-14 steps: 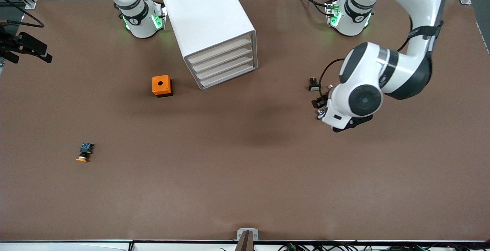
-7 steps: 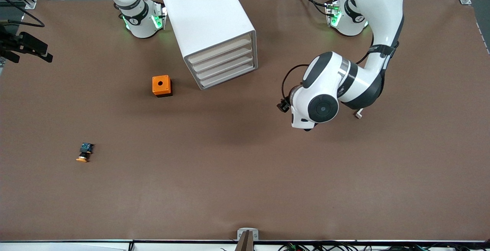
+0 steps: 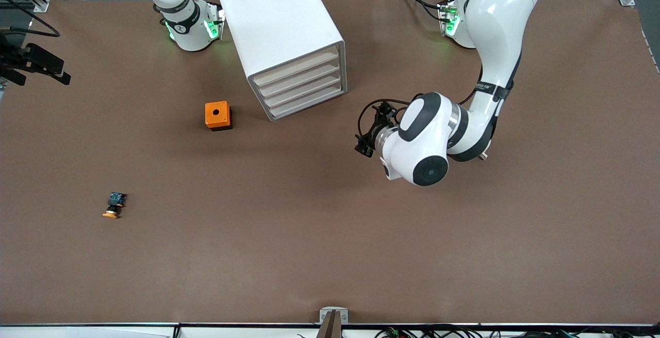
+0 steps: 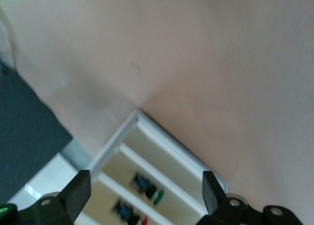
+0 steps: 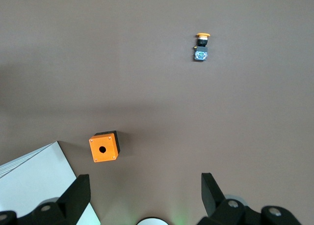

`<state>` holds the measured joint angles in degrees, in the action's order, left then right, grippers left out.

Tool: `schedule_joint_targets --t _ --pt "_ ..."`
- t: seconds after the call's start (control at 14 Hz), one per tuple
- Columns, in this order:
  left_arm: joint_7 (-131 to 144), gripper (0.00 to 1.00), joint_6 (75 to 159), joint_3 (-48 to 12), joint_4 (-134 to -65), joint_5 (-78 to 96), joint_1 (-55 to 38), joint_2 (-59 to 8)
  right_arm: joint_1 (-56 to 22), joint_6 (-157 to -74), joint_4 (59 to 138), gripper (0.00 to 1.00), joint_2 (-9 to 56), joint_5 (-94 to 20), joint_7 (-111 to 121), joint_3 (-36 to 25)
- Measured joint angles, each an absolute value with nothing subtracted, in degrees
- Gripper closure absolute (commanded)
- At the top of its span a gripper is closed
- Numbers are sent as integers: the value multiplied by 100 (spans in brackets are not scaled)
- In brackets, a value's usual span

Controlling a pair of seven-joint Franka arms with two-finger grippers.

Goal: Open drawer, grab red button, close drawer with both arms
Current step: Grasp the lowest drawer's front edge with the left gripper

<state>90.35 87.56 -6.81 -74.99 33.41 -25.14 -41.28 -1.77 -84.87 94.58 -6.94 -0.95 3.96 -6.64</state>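
Note:
The white cabinet (image 3: 278, 23) stands near the arms' bases, its four drawers (image 3: 301, 88) all shut. My left gripper (image 3: 364, 143) is open and empty, well above the table beside the cabinet's front, toward the left arm's end. In the left wrist view the left gripper (image 4: 144, 188) faces the drawer fronts (image 4: 162, 151). Blurred there, a blue-and-black button with a red tip (image 4: 128, 214) lies in one drawer, and a similar green-tipped one (image 4: 147, 188) in the drawer beside it. My right gripper (image 5: 144, 190) is open and empty, high over the table; it is at the left edge of the front view.
An orange cube with a round hole (image 3: 217, 115) sits beside the cabinet toward the right arm's end; it also shows in the right wrist view (image 5: 103, 147). An orange-capped button (image 3: 114, 205) lies nearer the front camera, also in the right wrist view (image 5: 201, 47).
My left arm has swung its gripper from the left arm's end of the table toward the cabinet's front and turned it to face the drawers. Nothing else moved.

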Motion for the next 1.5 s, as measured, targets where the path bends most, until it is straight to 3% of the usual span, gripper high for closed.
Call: schedule_joint_targets --t 0.43,0.71,0.85,1.5 --pt "9978 3 8750 -702 -7464 4570 -2675 -4478 -177 -8596 9458 0 -699 -95 400 -664" --pt "10677 34 8685 -789 -7458 4815 -2695 -4737 -177 -8601 9458 0 -700 -95 403 -664" --pt "10911 40 8522 -816 -7458 5019 -2696 -4842 -177 -8603 9458 0 -700 -95 403 -664" --pt "12040 41 7713 -901 -7526 5605 -2761 -5422 -177 -8633 9458 0 -701 -89 490 -678"
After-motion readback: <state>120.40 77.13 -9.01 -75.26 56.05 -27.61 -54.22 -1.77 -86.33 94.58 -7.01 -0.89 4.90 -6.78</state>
